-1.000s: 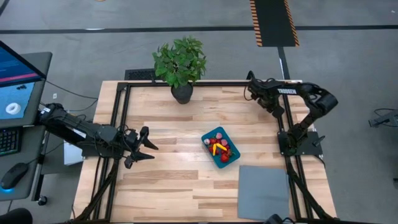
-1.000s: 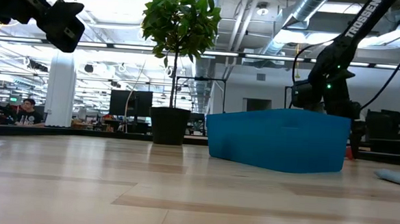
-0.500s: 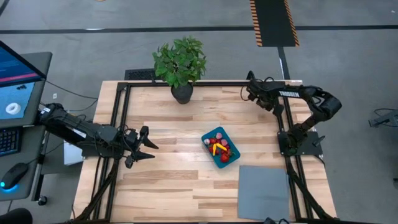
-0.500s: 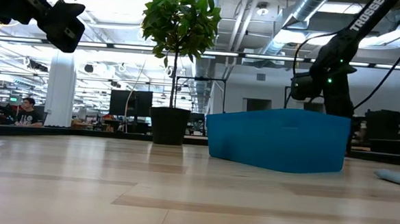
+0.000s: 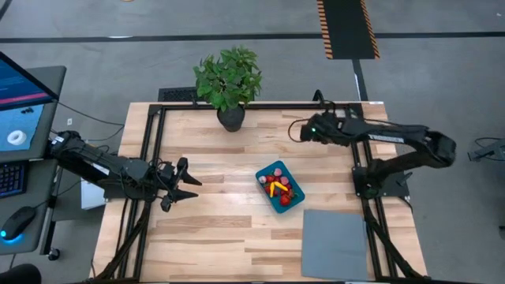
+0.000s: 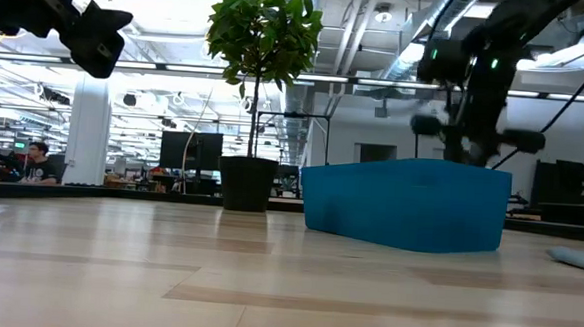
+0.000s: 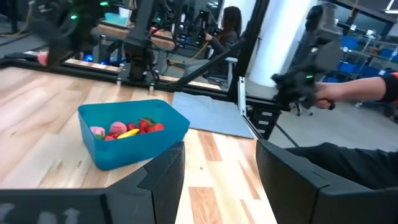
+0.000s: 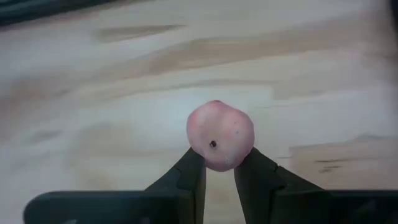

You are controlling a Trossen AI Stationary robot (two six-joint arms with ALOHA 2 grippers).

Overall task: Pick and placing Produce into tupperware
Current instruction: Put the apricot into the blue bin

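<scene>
The teal-blue tupperware stands on the wooden table near its middle. Several red, pink and yellow produce pieces lie in it. My right gripper hangs over the table, on the far side of the tub and a little to its right. It is shut on a round pink produce piece. My left gripper stands open at the table's left and points level toward the tub, with nothing between its fingers. My right gripper pinches the round pink piece between its two fingertips, which meet it on opposite sides. Most of the piece sticks out past the tips. The fingers slant down from above. The piece is lifted clear of the wood.
A potted green plant stands at the table's far edge. A flat grey mat lies at the near right corner. A black frame rail runs around the table. Beyond the table a person's hand shows.
My right arm has swung from the table's far right corner toward the middle and has risen, its wrist rolling as it went. The left arm has kept still.
</scene>
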